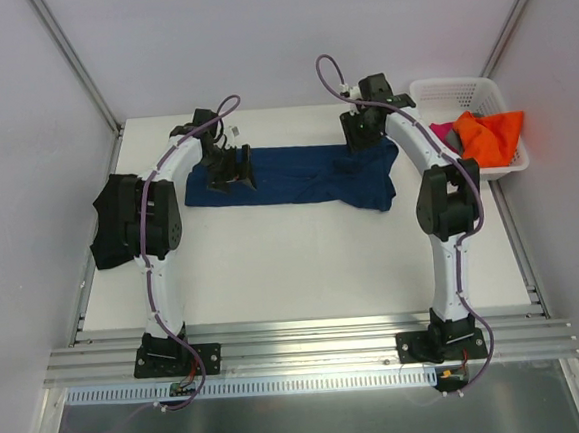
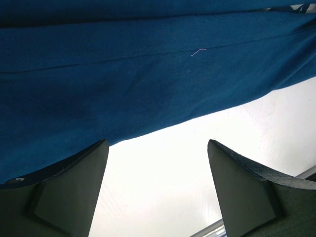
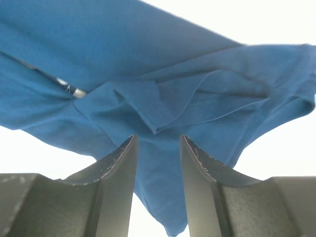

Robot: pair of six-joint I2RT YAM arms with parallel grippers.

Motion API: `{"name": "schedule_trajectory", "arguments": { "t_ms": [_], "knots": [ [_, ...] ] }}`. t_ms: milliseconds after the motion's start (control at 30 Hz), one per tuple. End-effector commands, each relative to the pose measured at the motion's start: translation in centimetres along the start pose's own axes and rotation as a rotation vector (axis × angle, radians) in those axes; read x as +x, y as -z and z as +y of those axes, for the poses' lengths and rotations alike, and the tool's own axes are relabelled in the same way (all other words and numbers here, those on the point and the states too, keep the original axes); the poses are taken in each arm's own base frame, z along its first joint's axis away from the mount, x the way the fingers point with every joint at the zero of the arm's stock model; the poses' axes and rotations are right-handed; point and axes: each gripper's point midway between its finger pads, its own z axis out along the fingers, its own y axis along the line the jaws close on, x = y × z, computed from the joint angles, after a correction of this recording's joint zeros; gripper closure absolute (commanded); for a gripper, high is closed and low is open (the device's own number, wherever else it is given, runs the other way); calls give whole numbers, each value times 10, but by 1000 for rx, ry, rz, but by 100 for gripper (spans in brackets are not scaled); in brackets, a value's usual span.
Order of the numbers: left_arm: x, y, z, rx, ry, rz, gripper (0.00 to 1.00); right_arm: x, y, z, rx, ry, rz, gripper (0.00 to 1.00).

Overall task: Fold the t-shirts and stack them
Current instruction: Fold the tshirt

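A navy blue t-shirt [image 1: 296, 176] lies spread flat across the back of the white table, its right end bunched in folds. My left gripper [image 1: 234, 171] hovers over the shirt's left end. In the left wrist view it [image 2: 158, 143] is wide open and empty, with bare table between the fingers and the shirt's edge [image 2: 123, 84] just beyond the tips. My right gripper [image 1: 361, 136] is over the shirt's right end. In the right wrist view it [image 3: 158, 137] is partly open, with rumpled blue cloth [image 3: 163, 98] behind the gap. Orange [image 1: 492, 135], magenta [image 1: 441, 129] and grey shirts sit in the basket.
The white lattice basket [image 1: 450, 88] stands at the table's back right corner. A black mass [image 1: 110, 226] sits by the left arm's elbow; I cannot tell whether it is cloth or arm. Metal frame posts and grey walls close in the sides and back.
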Motion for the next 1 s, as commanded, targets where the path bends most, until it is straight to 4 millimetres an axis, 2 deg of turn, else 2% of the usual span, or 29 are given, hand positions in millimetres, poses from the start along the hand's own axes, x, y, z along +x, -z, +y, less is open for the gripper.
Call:
{"name": "schedule_trajectory", "arguments": {
  "t_ms": [0, 33, 200, 367, 600, 700, 733, 833, 967],
  "knots": [
    [-14, 24, -20, 35, -19, -59, 18, 12, 11, 16, -62, -24, 37, 58],
    [-13, 25, -20, 34, -17, -57, 18, 22, 5, 20, -80, -32, 66, 58],
    [-12, 26, -19, 24, -22, -60, 18, 37, -9, 24, -100, -40, 116, 58],
    [-10, 24, -16, 15, -21, -53, 18, 35, -19, 20, -94, -37, 114, 58],
    [-10, 24, -14, 7, -30, -54, 18, 34, -45, 16, -93, -32, 122, 59],
    [-8, 23, -12, -3, -35, -49, 17, 27, -50, 17, -112, -22, 104, 69],
    [-6, 23, -12, -4, -31, -45, 18, 22, -50, 17, -115, -19, 90, 80],
    [-4, 22, -10, -6, -31, -42, 18, 5, -41, 12, -81, -11, 40, 99],
    [-6, 20, -10, -2, -25, -40, 18, -15, -25, 4, -35, 9, -18, 99]
  ]
}}
